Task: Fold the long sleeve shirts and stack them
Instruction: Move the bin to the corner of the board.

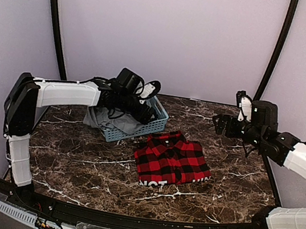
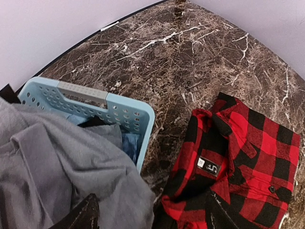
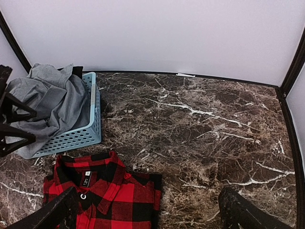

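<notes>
Plaid flannel shirt lies folded on the marble surface at frame centre, with white lettering along its lower edge. Grey shirt is bunched in the blue basket to the upper left and spills over the rim. Left gripper sits over the basket; jaws are partly open; whether they are moving cannot be told. Right gripper hangs at the right, jaws released and empty.

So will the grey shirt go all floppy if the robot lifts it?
Probably floppy: the grey shirt lies crumpled and droops over the basket rim. It looks thin, so likely light. Dragging cloth might tip the basket.
</notes>
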Robot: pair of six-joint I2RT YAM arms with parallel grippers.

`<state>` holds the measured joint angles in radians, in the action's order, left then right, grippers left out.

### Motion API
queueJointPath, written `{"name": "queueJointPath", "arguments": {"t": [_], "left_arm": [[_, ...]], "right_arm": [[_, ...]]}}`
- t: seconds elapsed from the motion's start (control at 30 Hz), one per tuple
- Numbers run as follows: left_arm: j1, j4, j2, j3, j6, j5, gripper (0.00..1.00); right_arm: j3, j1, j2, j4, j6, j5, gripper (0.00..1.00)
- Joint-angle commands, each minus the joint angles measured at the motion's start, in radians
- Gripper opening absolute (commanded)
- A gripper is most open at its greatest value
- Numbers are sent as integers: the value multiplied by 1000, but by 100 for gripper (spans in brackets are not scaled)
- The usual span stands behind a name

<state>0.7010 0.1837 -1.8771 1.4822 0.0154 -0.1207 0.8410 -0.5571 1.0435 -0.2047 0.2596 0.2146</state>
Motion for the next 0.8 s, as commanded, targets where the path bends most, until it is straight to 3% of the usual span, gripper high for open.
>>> {"name": "queueJointPath", "arguments": {"t": [0.0, 0.23, 0.43, 0.53, 0.63, 0.77], "left_arm": [[3, 106, -139, 189, 91, -6, 73], [4, 207, -324, 358, 141, 19, 70], [-3, 217, -387, 405, 116, 167, 46], [-34, 249, -380, 408, 15, 187, 29], [-82, 245, -336, 344, -72, 222, 12], [-156, 194, -234, 194, -160, 264, 3]], "right_arm": [[-31, -3, -21, 34, 17, 0, 99], [-78, -2, -65, 35, 29, 13, 99], [-93, -2, -50, 47, 45, -8, 99], [-95, -3, -42, 46, 50, -9, 99], [-104, -3, -40, 49, 53, -13, 99], [-115, -3, -37, 58, 55, -17, 99]]}}
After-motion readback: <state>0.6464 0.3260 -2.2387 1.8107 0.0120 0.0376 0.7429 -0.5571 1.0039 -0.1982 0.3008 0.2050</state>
